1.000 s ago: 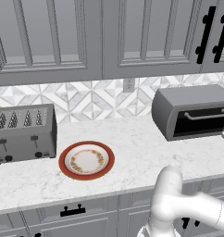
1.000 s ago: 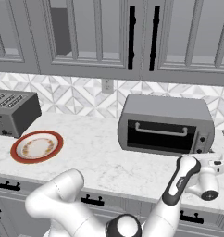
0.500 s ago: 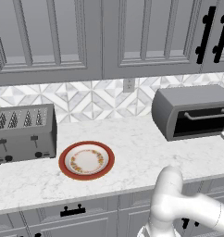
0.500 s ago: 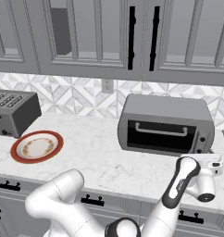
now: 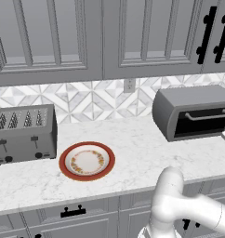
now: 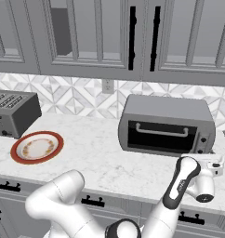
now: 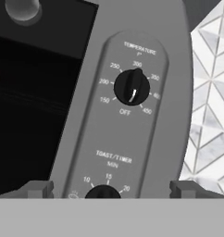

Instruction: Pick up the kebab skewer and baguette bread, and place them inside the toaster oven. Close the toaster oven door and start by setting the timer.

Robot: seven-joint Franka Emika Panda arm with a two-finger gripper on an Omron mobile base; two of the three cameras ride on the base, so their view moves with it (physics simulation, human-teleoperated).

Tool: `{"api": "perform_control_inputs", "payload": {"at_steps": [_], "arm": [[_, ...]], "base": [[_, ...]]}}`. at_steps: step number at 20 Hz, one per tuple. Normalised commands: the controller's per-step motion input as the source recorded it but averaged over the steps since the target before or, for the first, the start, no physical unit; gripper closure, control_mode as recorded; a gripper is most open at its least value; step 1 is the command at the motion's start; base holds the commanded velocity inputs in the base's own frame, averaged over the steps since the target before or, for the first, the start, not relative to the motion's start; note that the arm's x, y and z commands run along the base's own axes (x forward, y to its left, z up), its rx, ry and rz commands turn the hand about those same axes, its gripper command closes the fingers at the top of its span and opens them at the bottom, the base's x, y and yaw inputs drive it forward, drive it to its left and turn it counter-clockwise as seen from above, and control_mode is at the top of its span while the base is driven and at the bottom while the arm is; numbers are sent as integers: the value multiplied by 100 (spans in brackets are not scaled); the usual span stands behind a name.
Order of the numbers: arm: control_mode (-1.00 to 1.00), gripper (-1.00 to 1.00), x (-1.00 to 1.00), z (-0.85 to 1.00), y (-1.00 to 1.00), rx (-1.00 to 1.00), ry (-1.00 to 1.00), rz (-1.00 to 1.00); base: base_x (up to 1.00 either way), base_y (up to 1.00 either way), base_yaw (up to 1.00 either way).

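In the left base view you are looking at the toaster oven at the right edge with its dark glass toaster oven door shut, while the plate at lower centre is sitting bare. In the right base view you are watching the gripper, low right, facing the oven's control end. In the hand view its fingertips are standing spread wide around the timer knob at the bottom, beneath the temperature knob; I judge you are on the timer step, so close on that knob and turn.
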Motion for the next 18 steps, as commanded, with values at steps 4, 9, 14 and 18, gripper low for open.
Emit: {"api": "perform_control_inputs", "payload": {"at_steps": [4, 9, 14, 18], "arm": [[-100, -100, 0, 0, 0, 0, 0, -2], [-100, -100, 0, -6, 0, 0, 0, -1], [-100, -100, 0, -13, 0, 0, 0, -1], [-100, -100, 0, -6, 0, 0, 0, 0]], "base": [[0, 0, 0], [0, 0, 0], [0, 0, 0], [0, 0, 0]]}}
